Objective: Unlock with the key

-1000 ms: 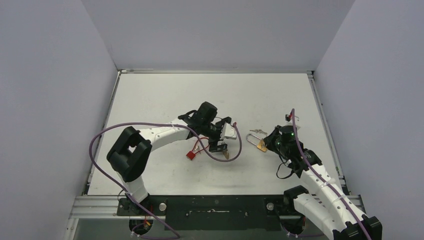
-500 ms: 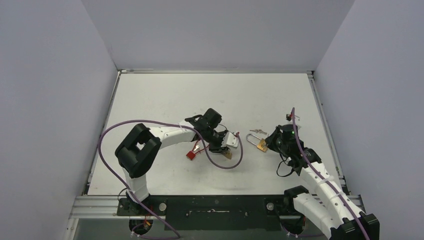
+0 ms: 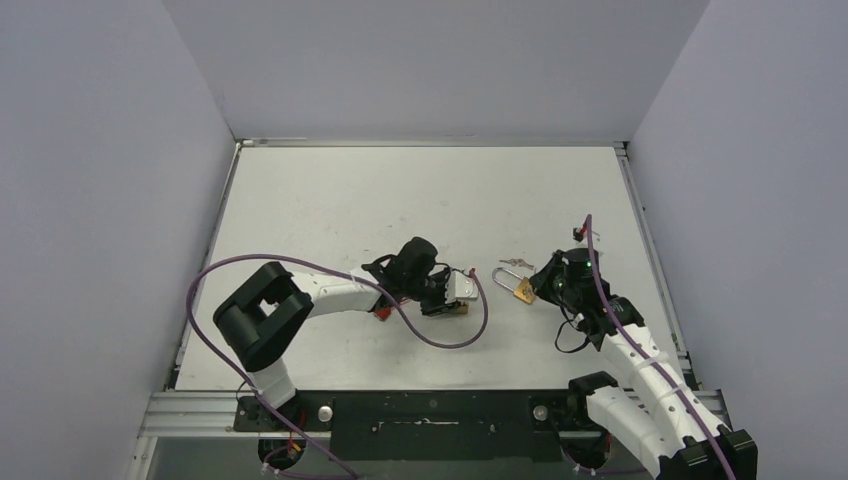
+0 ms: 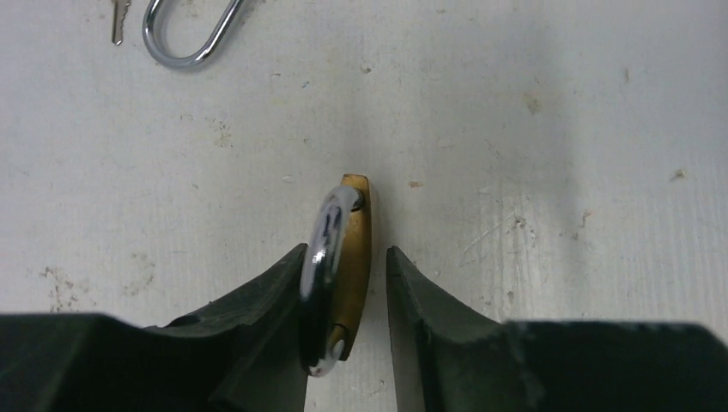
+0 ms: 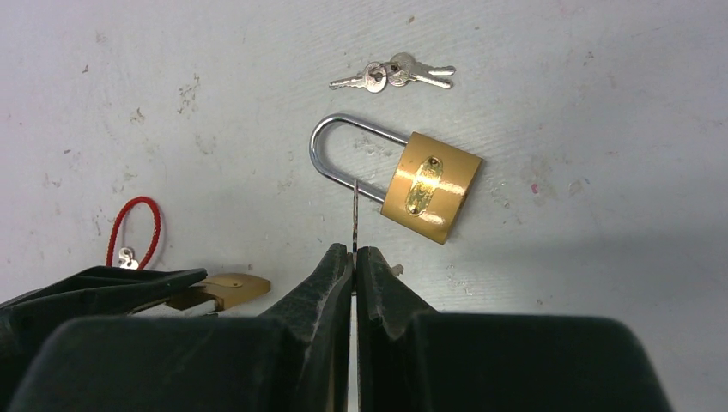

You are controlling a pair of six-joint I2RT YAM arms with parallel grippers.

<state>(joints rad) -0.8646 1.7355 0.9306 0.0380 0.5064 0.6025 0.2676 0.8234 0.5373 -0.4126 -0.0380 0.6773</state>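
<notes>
Key point(image 5: 354, 206) pinched in right claw point(image 5: 353, 250); left claw point(image 4: 345, 255) narrow around upright padlock point(image 4: 357, 227), grip unclear

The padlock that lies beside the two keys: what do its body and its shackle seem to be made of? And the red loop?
The padlock body: probably brass, yellow-gold with a satin sheen. Its shackle: likely chromed or polished steel, silver with bright mirror-like highlights. The red loop: thin cord or coated wire, matte; which one, the picture leaves open.
</notes>
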